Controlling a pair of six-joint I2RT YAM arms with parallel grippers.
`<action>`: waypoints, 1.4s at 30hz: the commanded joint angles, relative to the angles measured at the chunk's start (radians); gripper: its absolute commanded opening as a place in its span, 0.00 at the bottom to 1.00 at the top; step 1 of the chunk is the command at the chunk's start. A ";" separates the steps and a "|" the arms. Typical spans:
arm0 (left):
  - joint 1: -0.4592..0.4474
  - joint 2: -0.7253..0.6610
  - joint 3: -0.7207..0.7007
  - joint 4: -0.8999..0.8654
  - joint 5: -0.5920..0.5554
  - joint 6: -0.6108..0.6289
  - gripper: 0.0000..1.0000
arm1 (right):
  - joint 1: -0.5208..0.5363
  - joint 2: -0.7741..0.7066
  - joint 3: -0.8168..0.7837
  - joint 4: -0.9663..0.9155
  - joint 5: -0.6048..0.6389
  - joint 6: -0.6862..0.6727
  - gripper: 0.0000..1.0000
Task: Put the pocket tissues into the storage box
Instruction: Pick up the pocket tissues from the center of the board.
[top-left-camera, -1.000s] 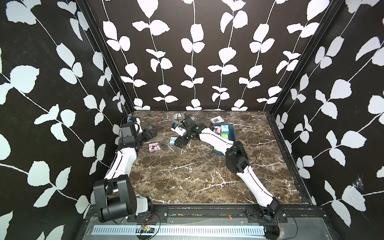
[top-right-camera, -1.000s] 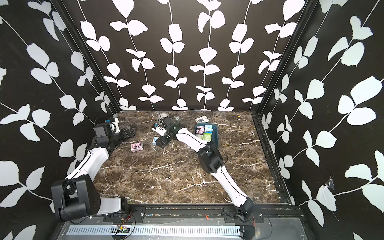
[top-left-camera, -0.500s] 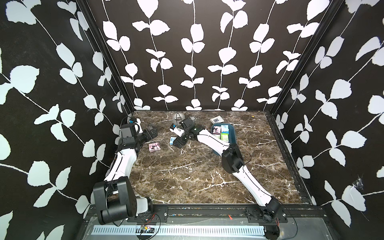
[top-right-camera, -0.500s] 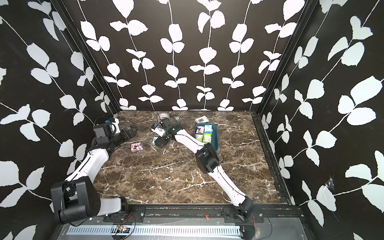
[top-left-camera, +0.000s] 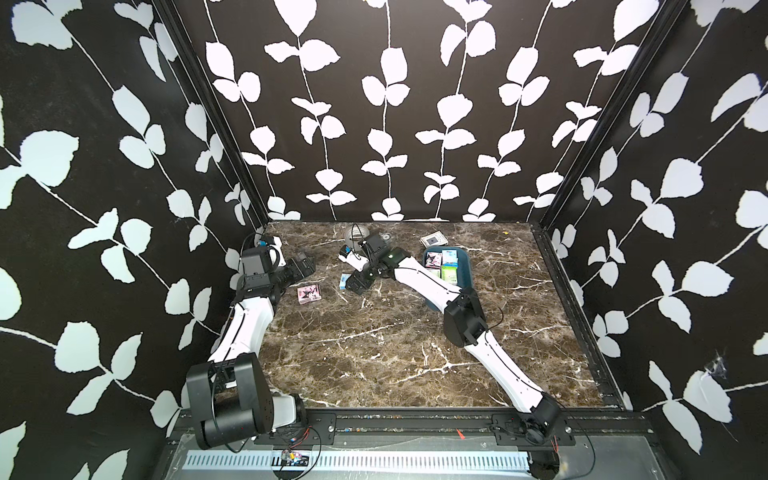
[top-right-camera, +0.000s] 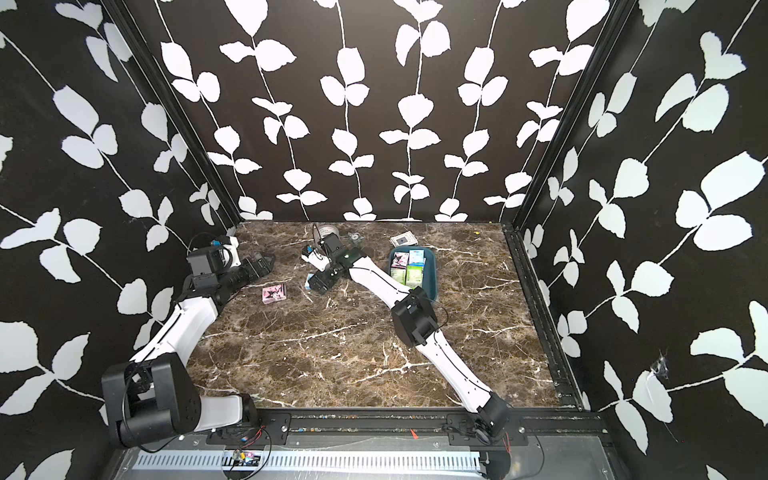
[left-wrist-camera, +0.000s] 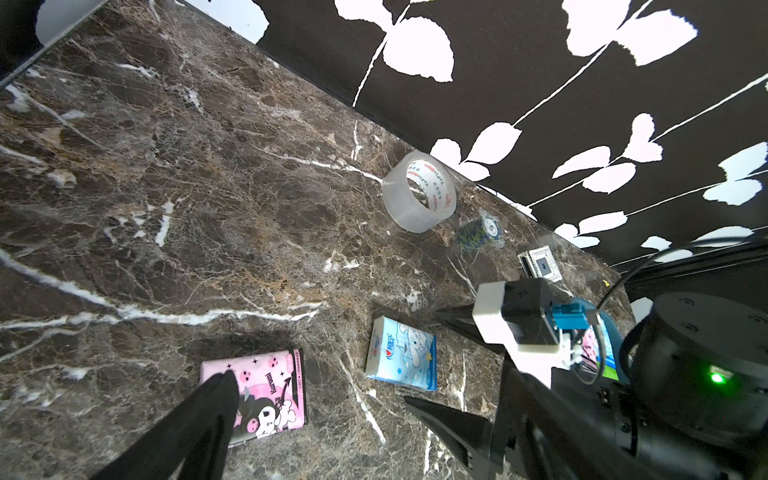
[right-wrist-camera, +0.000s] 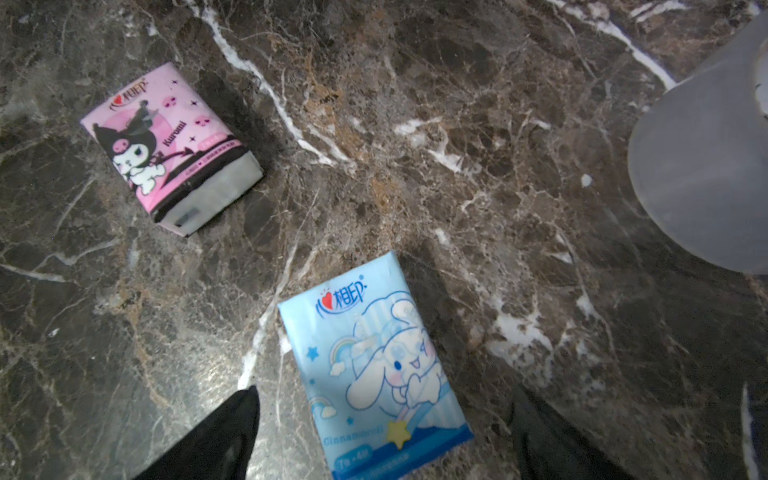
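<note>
Right wrist view: we see the blue pack (right-wrist-camera: 374, 370) of pocket tissues flat on the marble table (right-wrist-camera: 457, 124). It is framed by the right gripper (right-wrist-camera: 384, 395), spread wide and empty. Its long axis follows the gripper's reach, logo end pointing away. The pink pack (right-wrist-camera: 166, 145) lies nearby, angled differently. The left gripper (top-left-camera: 306, 265) gapes empty, and the storage box (top-left-camera: 465, 270) holds more packs.

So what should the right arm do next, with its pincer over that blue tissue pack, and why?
Probably lower the right pincer straight down and close it on the blue pack. The pack lies flat on the marble table between its open jaws, not yet gripped, well apart from the pink pack. The storage box, already holding a few packs, seems to have room.
</note>
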 joint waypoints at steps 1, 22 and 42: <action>0.002 -0.037 -0.006 0.001 0.009 0.012 0.99 | 0.004 0.032 0.051 -0.042 -0.007 0.004 0.95; 0.001 -0.038 -0.002 -0.001 0.007 0.020 0.99 | 0.008 0.027 0.050 -0.045 -0.008 0.002 0.64; -0.005 -0.070 0.038 -0.042 0.014 0.020 0.99 | -0.020 -0.162 -0.186 0.166 -0.023 0.108 0.23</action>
